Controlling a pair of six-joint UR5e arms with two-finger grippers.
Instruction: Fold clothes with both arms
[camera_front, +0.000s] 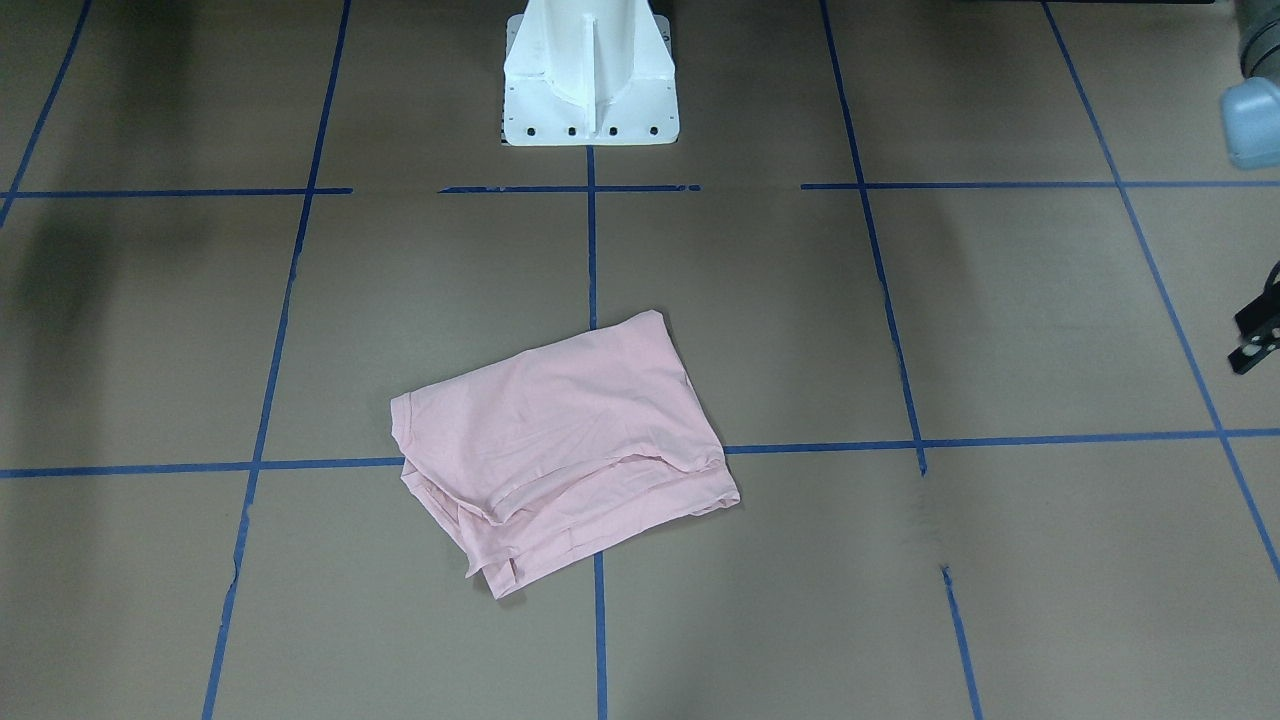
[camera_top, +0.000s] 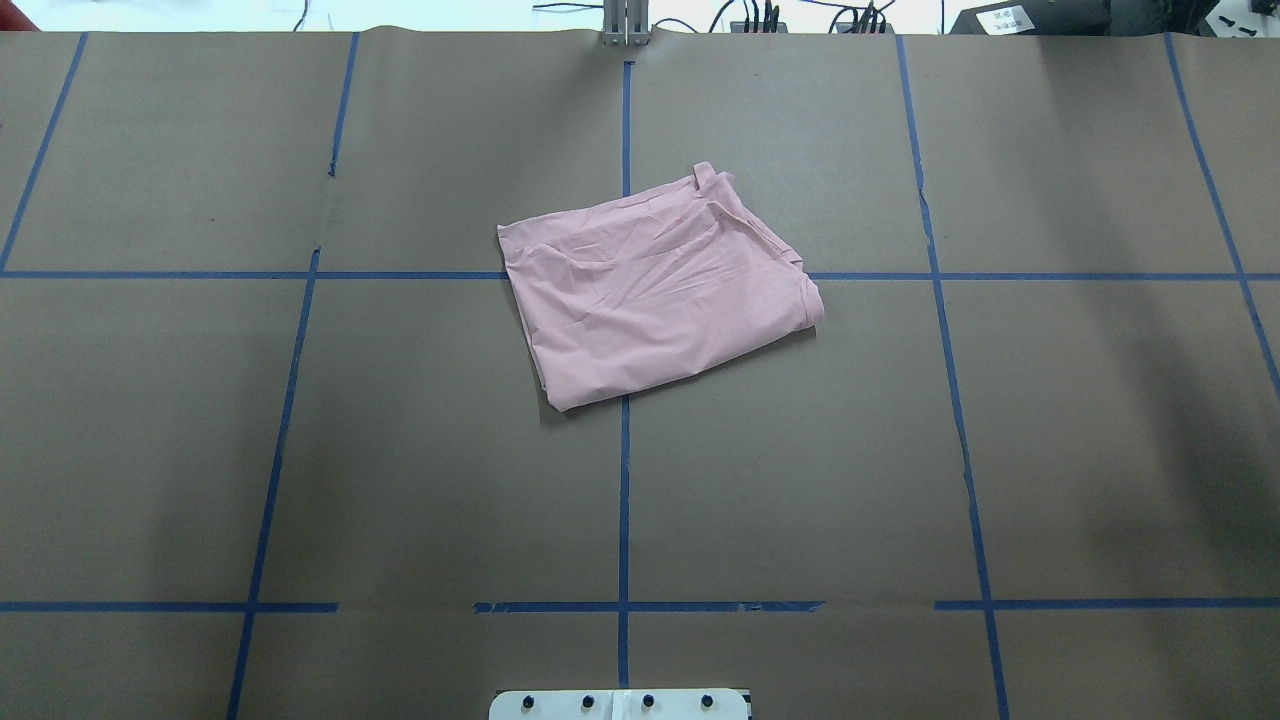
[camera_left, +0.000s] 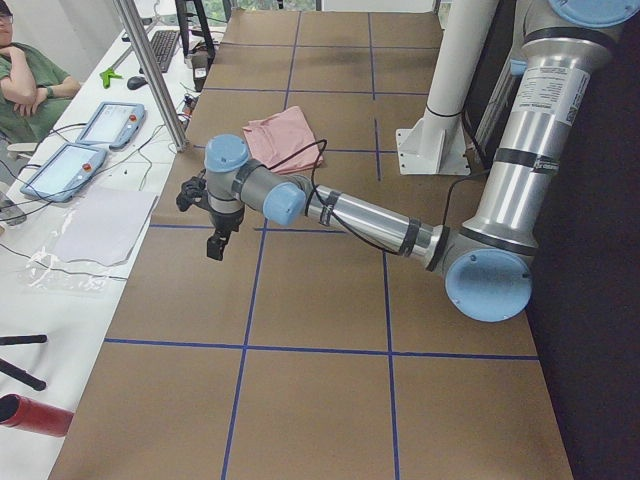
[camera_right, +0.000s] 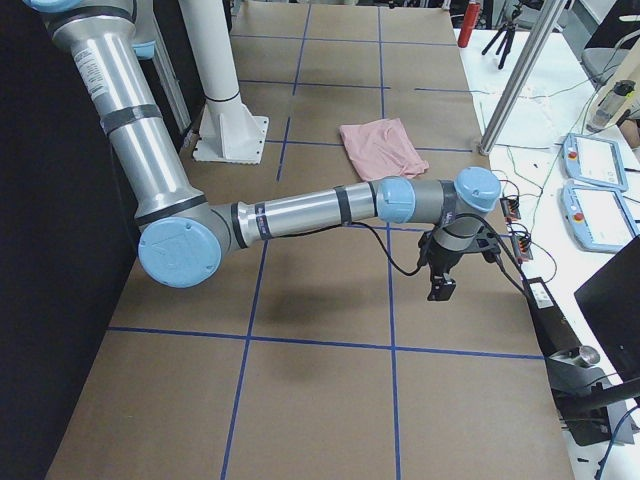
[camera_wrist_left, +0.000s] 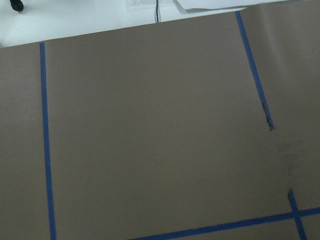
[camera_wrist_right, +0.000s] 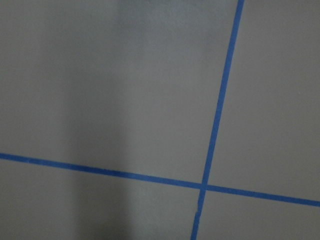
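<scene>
The clothes are one pale pink T-shirt (camera_front: 560, 440) (camera_top: 655, 290), folded into a rough rectangle near the middle of the brown table, with no print showing. Neither arm touches it. My left gripper (camera_left: 215, 245) hangs over the table's left end, far from the shirt (camera_left: 283, 135). Only a black sliver of the left gripper (camera_front: 1258, 340) cuts into the front-facing view's right edge, so I cannot tell its state. My right gripper (camera_right: 440, 288) hangs over the table's right end, apart from the shirt (camera_right: 380, 145), and I cannot tell its state. The right wrist view shows only bare table and blue tape; the left also shows the white side bench.
The white pedestal base (camera_front: 590, 80) (camera_top: 620, 705) stands at the robot's side of the table. Blue tape lines grid the brown surface. Metal posts (camera_left: 150, 70) (camera_right: 520, 70) rise at the far edge. Teach pendants (camera_left: 60, 170) (camera_right: 600, 210) lie on the side bench, where a person (camera_left: 25, 90) sits.
</scene>
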